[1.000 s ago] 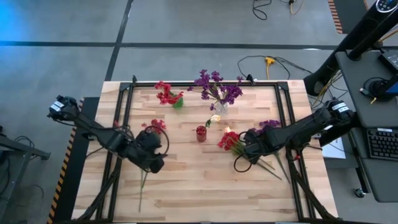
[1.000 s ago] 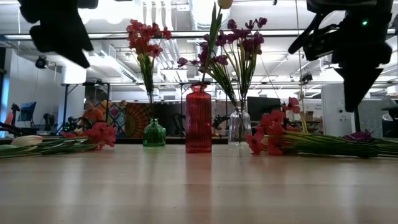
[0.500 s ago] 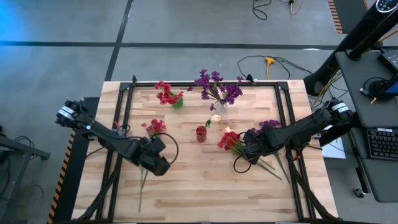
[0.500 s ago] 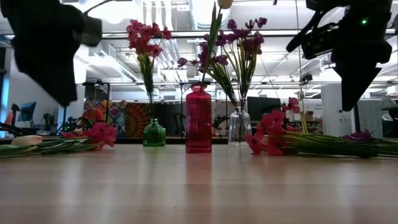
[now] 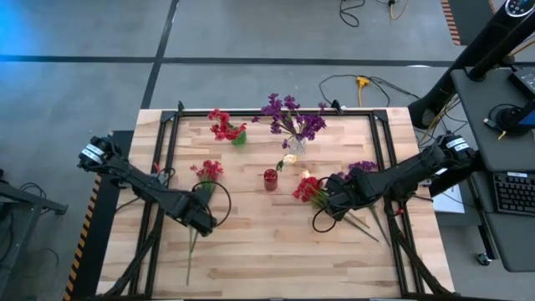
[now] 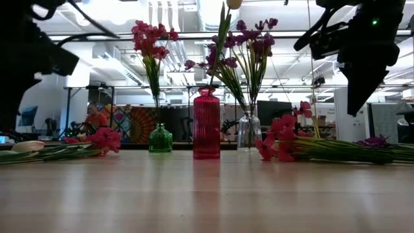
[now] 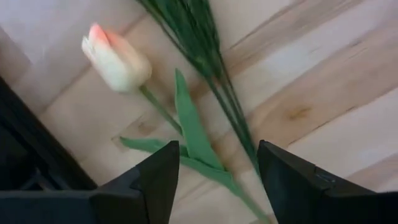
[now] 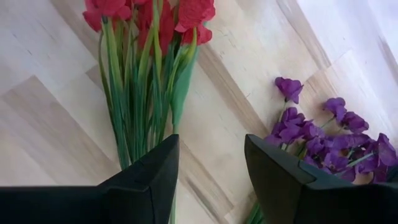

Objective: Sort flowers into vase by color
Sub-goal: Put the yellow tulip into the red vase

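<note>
Pale wood planks form the table point(image 5: 276, 251) in the high view. At its far side stand a green vase point(image 5: 240, 139) with red flowers, a clear vase point(image 5: 296, 144) with purple ones, and a red vase point(image 5: 270, 180) nearer the middle with a cream bloom. The left gripper point(image 5: 203, 219) hangs over stems lying below a loose red sprig point(image 5: 208, 170). The right gripper point(image 5: 333, 201) hovers at a red bunch point(image 5: 308, 189), a purple sprig point(image 5: 362, 167) just beyond.

Low view: the three vases stand in a row; red blooms lie at both sides.

Left wrist view: the fingers point(image 7: 155, 183) stand apart, holding nothing, over green stems and a cream tulip point(image 7: 116, 59) lying flat.

Right wrist view: the fingers point(image 8: 152, 180) are spread and empty above the red bunch's stems, with the purple sprig beside.
</note>
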Robot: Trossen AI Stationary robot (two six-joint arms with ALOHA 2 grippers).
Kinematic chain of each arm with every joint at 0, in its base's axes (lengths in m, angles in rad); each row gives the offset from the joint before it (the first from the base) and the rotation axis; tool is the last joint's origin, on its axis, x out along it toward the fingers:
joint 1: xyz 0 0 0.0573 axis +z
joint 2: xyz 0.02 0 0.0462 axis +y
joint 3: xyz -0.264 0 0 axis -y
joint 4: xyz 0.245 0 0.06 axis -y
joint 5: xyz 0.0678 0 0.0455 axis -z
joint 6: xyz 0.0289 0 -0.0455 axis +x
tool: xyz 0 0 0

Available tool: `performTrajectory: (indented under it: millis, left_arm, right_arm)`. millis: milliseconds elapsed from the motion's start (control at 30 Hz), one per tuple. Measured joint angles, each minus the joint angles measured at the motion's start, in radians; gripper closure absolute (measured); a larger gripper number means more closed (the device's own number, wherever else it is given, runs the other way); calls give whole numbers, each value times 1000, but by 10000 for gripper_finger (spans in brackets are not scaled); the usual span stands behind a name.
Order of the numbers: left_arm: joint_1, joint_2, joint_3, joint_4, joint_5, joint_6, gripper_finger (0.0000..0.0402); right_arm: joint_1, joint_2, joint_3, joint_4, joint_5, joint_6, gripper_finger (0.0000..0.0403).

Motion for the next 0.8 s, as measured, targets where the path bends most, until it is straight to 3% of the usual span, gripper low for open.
performTrajectory:
  millis: [133, 600, 800]
  left_arm:
    - [-19, 0, -37, -3, 41, -53, 206]
    - [-23, -1, -157, 110, 38, -103, 207]
    - [-23, -2, -202, 186, 36, -105, 246]
  right_arm:
    - [0, 0, -5, 0, 0, 0, 231]
    - [0, 0, -6, 1, 0, -7, 232]
    - [0, 0, -6, 4, 0, 2, 232]
